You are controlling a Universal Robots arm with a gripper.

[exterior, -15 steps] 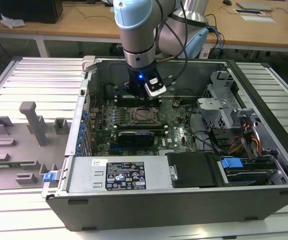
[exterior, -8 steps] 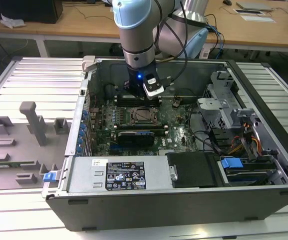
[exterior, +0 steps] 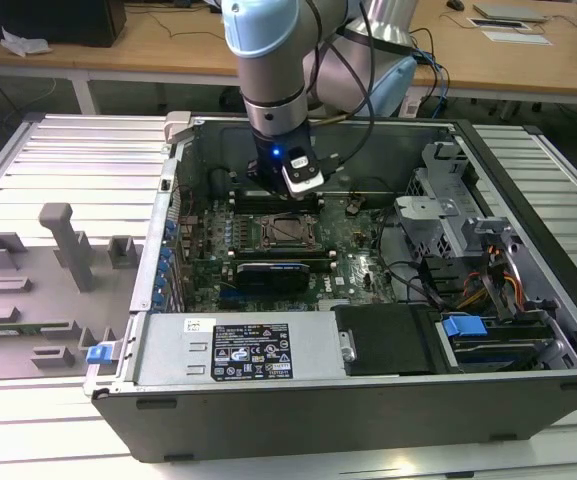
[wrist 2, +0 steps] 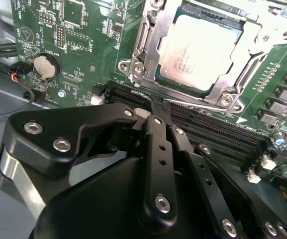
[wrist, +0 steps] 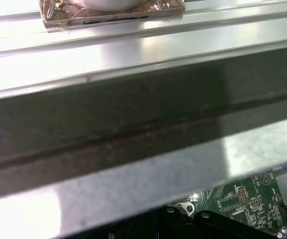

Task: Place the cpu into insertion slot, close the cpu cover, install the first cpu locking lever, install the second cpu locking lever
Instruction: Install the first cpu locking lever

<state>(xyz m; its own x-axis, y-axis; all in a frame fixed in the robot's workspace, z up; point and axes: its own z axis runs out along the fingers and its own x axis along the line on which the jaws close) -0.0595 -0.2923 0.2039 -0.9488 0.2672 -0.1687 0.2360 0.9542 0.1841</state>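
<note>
Exterior view: arm reaches down into the open computer case [exterior: 528, 300] lying on the ribbed worktop [exterior: 58, 160]. Pincer [exterior: 286, 200] hangs low just behind the insertion slot [exterior: 286, 232], near the middle of the motherboard [exterior: 353, 255]. Case walls ring the board on all sides; drive cage and cables crowd the exterior view's right, grey fixture blocks [exterior: 63, 245] sit outside the case on the exterior view's left. Black expansion card [exterior: 273, 273] lies just in front of the slot.

Second wrist view: cpu [wrist 2: 199, 50] sits flat in the insertion slot, cpu cover [wrist 2: 255, 45] closed down over its edges, metal top showing through the window. A thin locking lever [wrist 2: 193, 99] runs along the slot edge nearest the pincer. Pincer [wrist 2: 150, 102] fingers are drawn together, holding nothing, tips at the memory slots [wrist 2: 208, 129] just beside that lever. Coin battery [wrist 2: 46, 64] well apart.

First wrist view: case wall edge [wrist: 133, 124] close in front, worktop ribs beyond, a corner of the motherboard [wrist: 242, 199] below.
</note>
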